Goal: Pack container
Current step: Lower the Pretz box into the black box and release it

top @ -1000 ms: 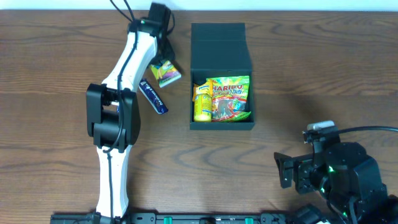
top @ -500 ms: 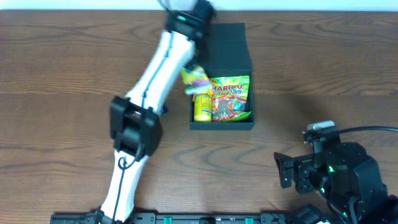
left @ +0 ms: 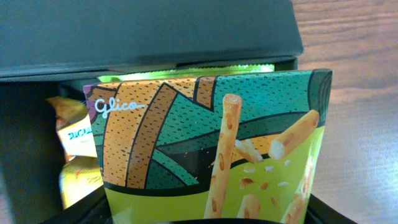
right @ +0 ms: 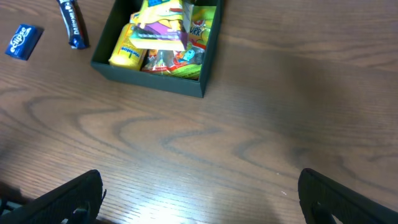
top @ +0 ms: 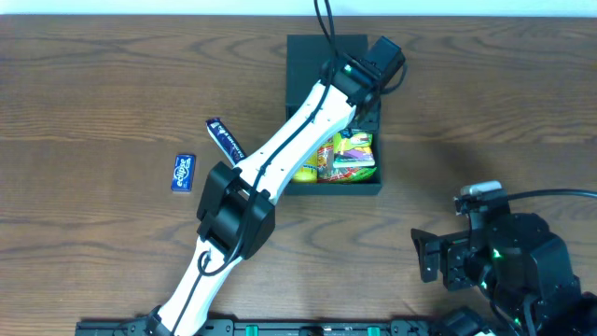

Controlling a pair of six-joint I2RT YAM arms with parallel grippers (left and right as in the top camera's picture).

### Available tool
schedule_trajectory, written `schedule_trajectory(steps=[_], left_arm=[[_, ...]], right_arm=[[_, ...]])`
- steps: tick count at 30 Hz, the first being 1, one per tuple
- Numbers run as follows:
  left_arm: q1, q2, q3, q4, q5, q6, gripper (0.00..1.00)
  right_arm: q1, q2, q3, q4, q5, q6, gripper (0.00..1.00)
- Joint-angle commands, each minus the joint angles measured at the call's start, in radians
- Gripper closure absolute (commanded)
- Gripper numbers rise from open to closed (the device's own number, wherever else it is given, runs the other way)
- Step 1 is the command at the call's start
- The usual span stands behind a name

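Note:
The container [top: 333,187] is a dark square box with its flap lid open at the back, holding several bright snack packets. My left gripper [top: 370,77] reaches over its far right part and is shut on a green, teal and orange Glico stick-snack packet [left: 205,143], held just above the box's contents. The lid [left: 149,31] fills the top of the left wrist view, and a yellow packet [left: 71,155] lies inside on the left. My right gripper [right: 199,199] is open and empty over bare table, near the front right. The container [right: 155,78] shows far ahead of it.
A dark blue snack bar [top: 225,141] and a small blue packet [top: 184,173] lie on the wooden table left of the container. Both also show in the right wrist view, the bar [right: 71,25] and the packet [right: 22,40]. The left arm crosses the table diagonally.
My left gripper has carried the stick-snack packet from the table left of the container rightward to above its far right part. The small blue packet is now uncovered. The right arm has not moved.

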State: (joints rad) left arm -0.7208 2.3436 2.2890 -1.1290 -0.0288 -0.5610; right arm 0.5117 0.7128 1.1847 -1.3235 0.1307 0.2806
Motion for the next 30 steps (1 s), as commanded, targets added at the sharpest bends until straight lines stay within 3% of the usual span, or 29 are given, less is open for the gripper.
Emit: schedule_trajectory(steps=[1, 17, 30], left_arm=[[0.005, 0.009, -0.045, 0.027, 0.0, -0.063, 0.32], [-0.022, 0.028, -0.112, 0.109, 0.004, -0.105, 0.31], [-0.036, 0.061, -0.112, 0.108, 0.023, -0.047, 0.25]], right_arm=[[-0.009, -0.002, 0.007, -0.002, 0.007, -0.008, 0.01], [-0.009, -0.002, 0.007, -0.002, 0.007, -0.008, 0.01], [-0.009, -0.002, 0.007, -0.002, 0.007, -0.008, 0.01]])
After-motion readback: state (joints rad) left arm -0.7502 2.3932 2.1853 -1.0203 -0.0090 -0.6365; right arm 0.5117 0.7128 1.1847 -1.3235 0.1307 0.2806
